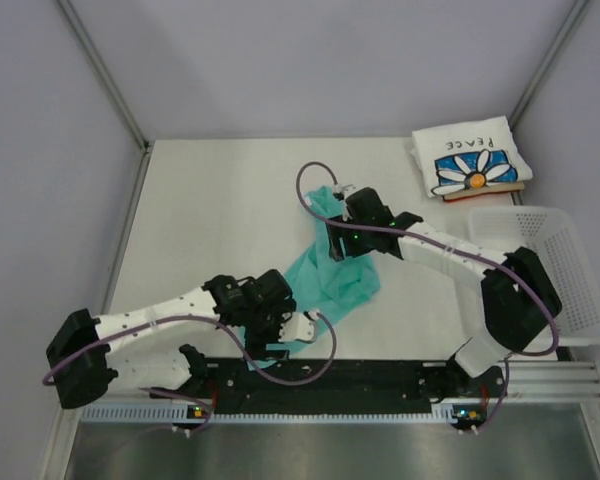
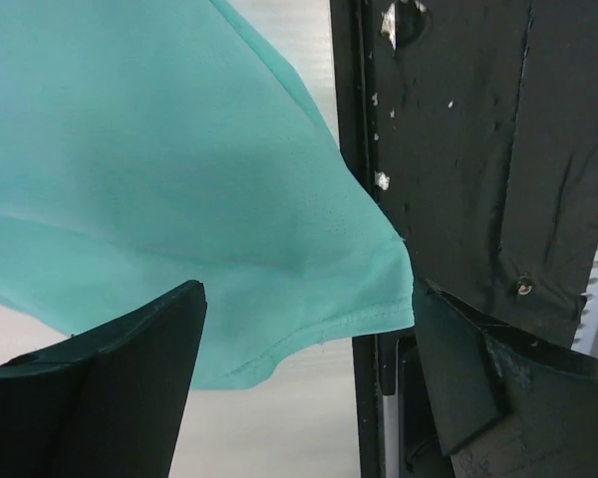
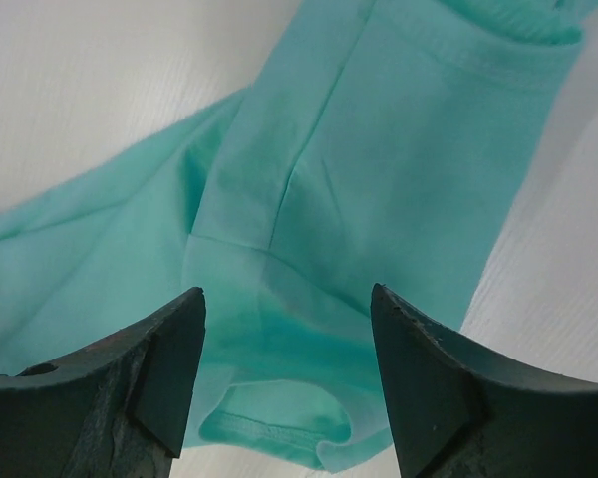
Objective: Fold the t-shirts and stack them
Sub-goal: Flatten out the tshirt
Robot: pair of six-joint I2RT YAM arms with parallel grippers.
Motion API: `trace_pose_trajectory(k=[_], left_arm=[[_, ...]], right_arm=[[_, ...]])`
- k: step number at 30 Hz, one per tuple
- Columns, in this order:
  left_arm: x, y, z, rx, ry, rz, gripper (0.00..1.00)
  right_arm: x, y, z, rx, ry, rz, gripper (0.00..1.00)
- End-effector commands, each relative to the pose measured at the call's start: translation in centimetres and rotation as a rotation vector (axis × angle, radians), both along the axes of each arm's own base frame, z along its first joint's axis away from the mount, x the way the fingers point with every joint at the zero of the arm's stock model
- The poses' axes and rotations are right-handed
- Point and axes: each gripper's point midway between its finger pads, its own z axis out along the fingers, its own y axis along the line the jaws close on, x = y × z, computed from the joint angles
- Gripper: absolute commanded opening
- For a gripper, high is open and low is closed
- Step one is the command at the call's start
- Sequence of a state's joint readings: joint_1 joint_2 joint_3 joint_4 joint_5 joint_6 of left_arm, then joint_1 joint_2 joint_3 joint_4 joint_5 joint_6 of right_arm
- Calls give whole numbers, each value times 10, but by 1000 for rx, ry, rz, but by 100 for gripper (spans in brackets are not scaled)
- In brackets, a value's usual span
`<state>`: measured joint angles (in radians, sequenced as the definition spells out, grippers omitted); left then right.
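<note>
On the table, mid-field: teal shirt lies crumpled in a loose diagonal strip, running from well past the table's middle down toward the near edge. Not flat, no fold lines visible. Its near end reaches the black rail that carries the arm bases.

Far right corner: daisy shirt sits as a neat square, flower print and "PEACE" facing up. It looks folded and parked. A thin orange-brown edge shows under its near side; cannot tell what that is. Basket stands just near of it at the right edge, well apart from the teal shirt.

Left claw: jaws wide. A hemmed corner of the teal shirt lies between and below the tips, partly over the rail's edge. Neither finger is pressed on the cloth; nothing held.

Right claw: jaws apart, moderately wide, poised over the middle of the teal shirt where a seam and a stitched hem show. Cloth lies slack beneath, not pinched.

Progress, as judged: about half. One shirt appears done; the teal one is not begun as a fold, and nothing is stacked. Left to do: take the two ends, spread the shirt flat, fold it down to about the daisy shirt's footprint, then set one on the other.

Risk noted: the near corner overhangs the rail, so a low grab by the left claw may strike metal or catch only a thin edge of hem.
</note>
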<state>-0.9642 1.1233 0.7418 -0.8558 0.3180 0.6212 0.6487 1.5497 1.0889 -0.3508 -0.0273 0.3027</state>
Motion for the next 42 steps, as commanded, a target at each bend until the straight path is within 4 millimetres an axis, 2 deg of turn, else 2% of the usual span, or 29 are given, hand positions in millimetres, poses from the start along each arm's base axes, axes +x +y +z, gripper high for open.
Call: trace_pose_trajectory(k=[1,4,6,8,9,10,11,12,14,17,19,22,24,27,29,31,33,35,36,39,42], left_arm=[[11,-7,-16,76,-98,-1,88],[15,-14,-29,126,-129,-22,87],[22,-11,-40,189,-154,-14,83],[29,-5,-48,250,-175,12,70],[36,0,-51,290,-207,32,56],[38,4,-54,314,-220,36,34],[42,7,-55,331,-240,54,0],[50,11,-54,349,-279,79,0],[65,19,-45,368,-340,137,0],[100,28,-12,329,-427,266,0],[126,33,24,261,-455,370,0],[153,45,79,161,-476,489,0],[160,47,116,87,-524,520,0],[161,48,164,-24,-617,535,0],[160,52,191,-71,-665,552,0],[155,55,209,-113,-687,556,0],[144,50,210,-162,-664,504,0],[126,39,195,-204,-598,415,0],[115,34,180,-216,-545,366,0],[102,39,152,-185,-488,340,0],[92,45,127,-152,-457,320,0]], right_arm=[[-28,6,-25,-140,74,113,67],[-34,-9,-46,-221,130,73,67],[-41,-18,-55,-257,154,60,67],[-47,-26,-60,-279,171,53,63],[-50,-30,-62,-286,176,49,53],[-51,-32,-60,-289,173,44,35],[-51,-35,-59,-297,166,37,17],[-48,-38,-56,-305,150,21,0],[-39,-45,-40,-304,99,-19,0],[-19,-54,1,-238,4,-75,0],[-4,-60,39,-157,-65,-109,0],[14,-72,104,-38,-188,-140,0],[18,-80,146,4,-285,-146,0],[9,-85,205,54,-421,-120,0],[-2,-88,236,95,-487,-104,0],[-15,-92,254,129,-522,-94,0],[-26,-92,250,152,-508,-80,0],[-35,-83,223,174,-431,-36,0],[-37,-76,207,188,-379,-22,0],[-40,-43,148,233,-207,38,19],[-42,6,110,230,-142,138,46]])
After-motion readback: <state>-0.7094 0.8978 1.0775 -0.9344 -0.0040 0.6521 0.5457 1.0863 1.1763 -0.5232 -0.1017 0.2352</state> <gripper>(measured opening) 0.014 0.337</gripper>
